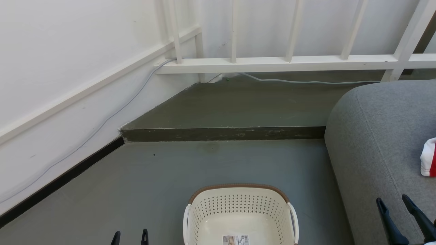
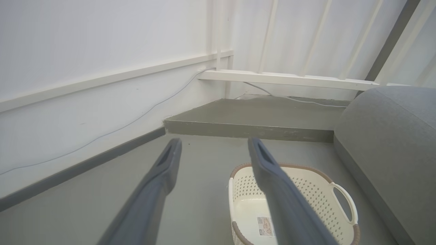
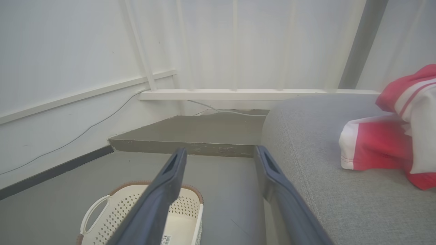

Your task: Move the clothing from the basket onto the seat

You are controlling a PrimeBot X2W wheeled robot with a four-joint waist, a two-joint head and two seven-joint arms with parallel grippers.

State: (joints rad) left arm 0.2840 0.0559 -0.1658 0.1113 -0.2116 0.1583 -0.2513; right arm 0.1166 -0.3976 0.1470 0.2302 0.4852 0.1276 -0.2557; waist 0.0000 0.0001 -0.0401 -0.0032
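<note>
Grey floor point(image 1: 163, 183) runs from the basket back to a low step point(image 1: 221, 133) and a white railing point(image 1: 272, 62); a white wall point(image 1: 68, 51) rises to the basket's left. The basket point(image 1: 238, 204), cream and perforated, with a brown woven-look rim and white side handles, stands on the floor directly before me. As much of its inside as I can see holds nothing but a barcode sticker point(image 1: 235, 239) on the bottom. The seat point(image 1: 374, 136), a grey upholstered sofa with a rounded corner, stands just to the basket's right.

The clothing point(image 1: 430, 158) lies on the seat's cushion, to the right of the basket and well apart from it. My right wrist view shows it best: a soft, crumpled heap of bright red fabric with broad white stripes and stitched white trim, resting on the upholstery as far as the frame reaches.

My left hand point(image 1: 130, 234) hovers to the basket's left, fingers spread, grasping nothing. My right hand point(image 1: 392, 201) hangs to the basket's right, over the seat's front, likewise released and short of the clothing.

I judge the transfer complete: garment on the seat, basket cleared, no step left beyond drawing my arms away.
</note>
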